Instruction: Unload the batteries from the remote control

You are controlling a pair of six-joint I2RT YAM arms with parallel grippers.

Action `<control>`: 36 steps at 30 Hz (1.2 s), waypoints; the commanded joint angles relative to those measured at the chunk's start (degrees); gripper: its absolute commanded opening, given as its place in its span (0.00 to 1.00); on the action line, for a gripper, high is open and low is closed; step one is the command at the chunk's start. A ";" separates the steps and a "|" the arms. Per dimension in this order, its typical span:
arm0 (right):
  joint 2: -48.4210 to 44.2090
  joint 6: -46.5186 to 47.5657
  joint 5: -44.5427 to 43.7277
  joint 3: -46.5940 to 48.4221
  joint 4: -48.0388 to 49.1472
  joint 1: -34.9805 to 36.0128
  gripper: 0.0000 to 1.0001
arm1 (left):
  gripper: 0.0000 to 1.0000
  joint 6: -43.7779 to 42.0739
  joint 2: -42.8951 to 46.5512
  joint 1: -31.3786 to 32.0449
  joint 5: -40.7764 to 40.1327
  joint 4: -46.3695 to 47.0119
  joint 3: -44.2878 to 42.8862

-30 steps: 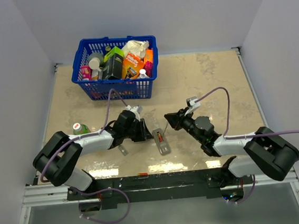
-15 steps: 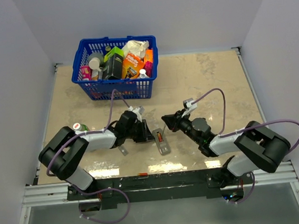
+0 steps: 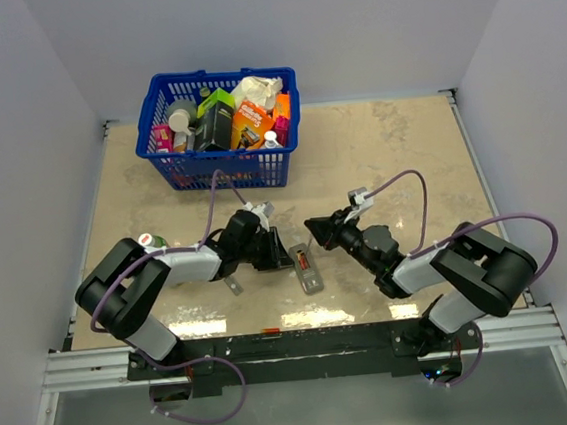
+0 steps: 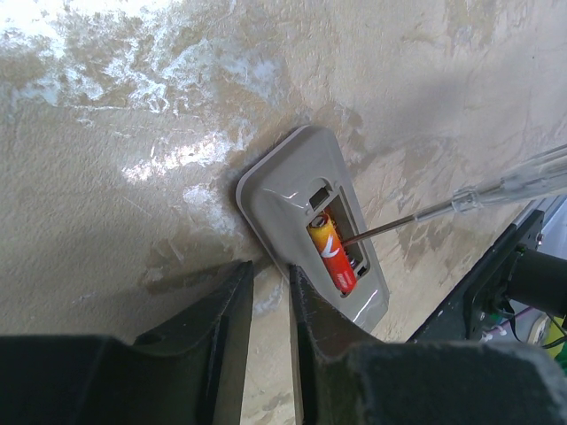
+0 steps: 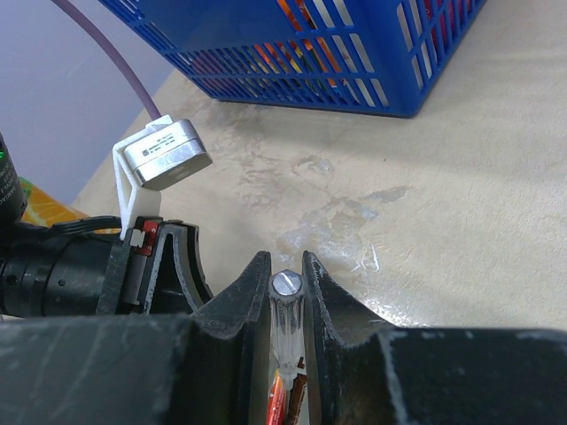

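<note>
Item: remote control (image 4: 283, 190), lying back-up on the table (image 3: 388, 152), its battery recess showing.
Item: battery (image 4: 333, 254), one red-orange cell, sitting lengthwise inside the remote's recess.
Item: left gripper (image 4: 269, 274), resting at the remote's left edge. Its jaws are standing nearly together with only a thin slit of table showing between them, gripping nothing.
Item: right gripper (image 5: 285, 261), hanging just right of the remote, pinching a clear-handled screwdriver (image 4: 514, 181). The metal tip is reaching into the recess and seems to be touching the battery's long side near its middle.
Item: small grey cover piece (image 3: 232, 284), lying left of the remote.
Item: green bottle (image 3: 150, 243), standing further left.
Item: blue basket (image 3: 219, 170), full of packets, sitting well beyond the remote.
</note>
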State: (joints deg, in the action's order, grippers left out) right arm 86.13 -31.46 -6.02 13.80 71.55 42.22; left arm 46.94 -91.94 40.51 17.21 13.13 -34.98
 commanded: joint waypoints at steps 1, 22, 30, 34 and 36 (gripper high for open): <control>0.88 -1.06 0.48 -0.79 6.85 0.41 0.00 | 0.27 -0.18 -0.87 -0.26 -0.78 1.55 -0.26; -1.66 -1.67 1.01 1.05 1.58 0.41 0.00 | 0.27 -0.71 2.91 -0.26 -4.20 -2.66 1.14; -2.19 -1.15 0.66 2.02 -0.18 0.76 0.00 | 0.27 -0.62 3.00 -0.17 -4.91 -3.54 1.41; -2.63 0.43 0.22 3.51 -2.38 1.20 0.00 | 0.27 -0.53 2.91 -0.26 -5.00 -3.37 1.49; -2.63 0.88 0.13 4.04 -2.82 1.20 0.00 | 0.27 -0.53 3.08 -0.17 -5.08 -3.28 1.58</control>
State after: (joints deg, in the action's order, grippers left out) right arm 85.01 -32.29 -5.04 15.00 68.77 42.87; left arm 46.94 -90.08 40.51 14.15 10.87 -34.44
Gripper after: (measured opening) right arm 0.189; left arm 0.273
